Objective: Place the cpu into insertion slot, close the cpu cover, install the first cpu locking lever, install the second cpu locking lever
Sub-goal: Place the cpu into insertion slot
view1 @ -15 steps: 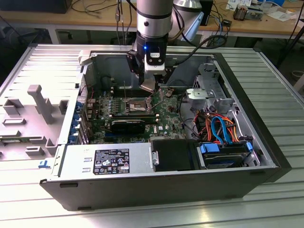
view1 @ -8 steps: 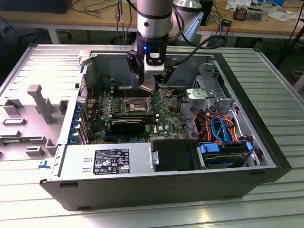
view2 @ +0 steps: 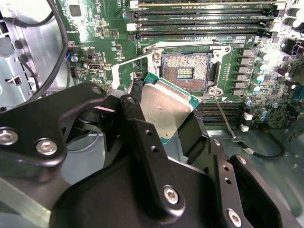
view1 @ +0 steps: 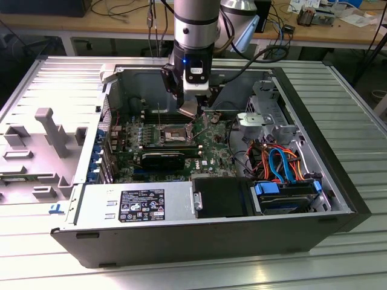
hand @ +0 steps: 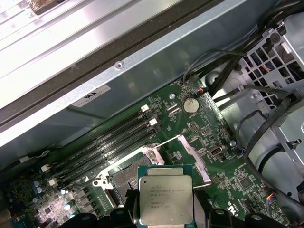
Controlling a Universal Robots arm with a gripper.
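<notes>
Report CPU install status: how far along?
Nothing seated yet. The gripper holds the flat square silver-topped cpu just short of the square dark insertion slot, open and empty. The thin silver frame cpu cover stands raised. Seating, closing the cover and both levers are not yet done.

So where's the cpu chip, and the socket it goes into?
cpu (hand: 165,199): first wrist view, middle of its metal top.
insertion slot (view2: 185,71): second wrist view, middle of its dark contact field.

Print on cpu (hand: 165,199) top, PSU label (view1: 142,206): none legible.
</notes>
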